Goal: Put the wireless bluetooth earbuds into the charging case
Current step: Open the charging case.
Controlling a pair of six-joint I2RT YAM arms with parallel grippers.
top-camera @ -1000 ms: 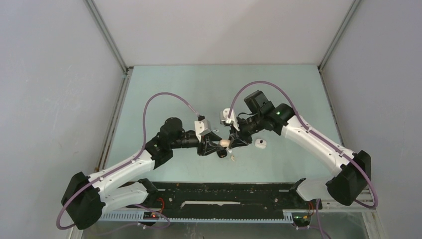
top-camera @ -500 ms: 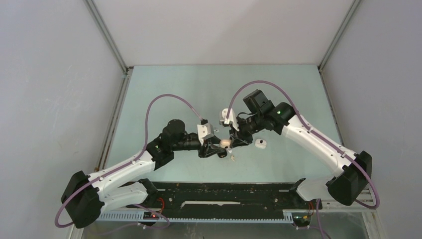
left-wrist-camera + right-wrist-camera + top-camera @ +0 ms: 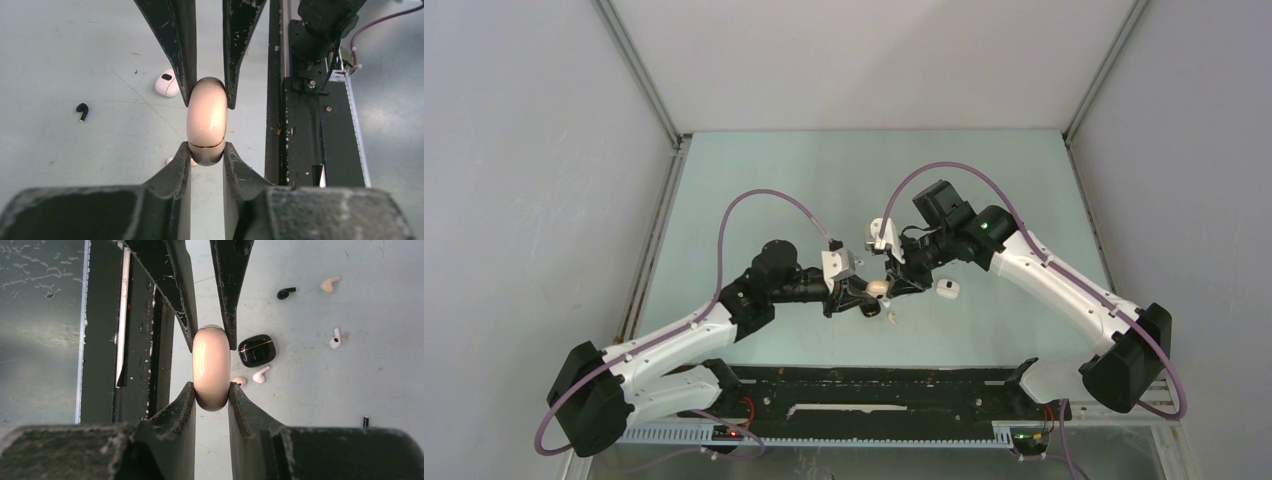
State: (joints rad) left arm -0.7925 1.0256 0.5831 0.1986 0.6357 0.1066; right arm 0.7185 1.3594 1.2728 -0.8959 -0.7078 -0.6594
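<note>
Narrowly parted, left jaws and right jaws both pinch the charging case (image 3: 206, 120).

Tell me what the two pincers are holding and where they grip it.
Both hold the same beige charging case, which is shut. The left pincer clamps the end with the seam, the right pincer the opposite end.

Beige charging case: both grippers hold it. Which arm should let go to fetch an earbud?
Right, probably. The pale earbuds beside the black case lie nearer the right gripper, and the left gripper grips the beige charging case too.
</note>
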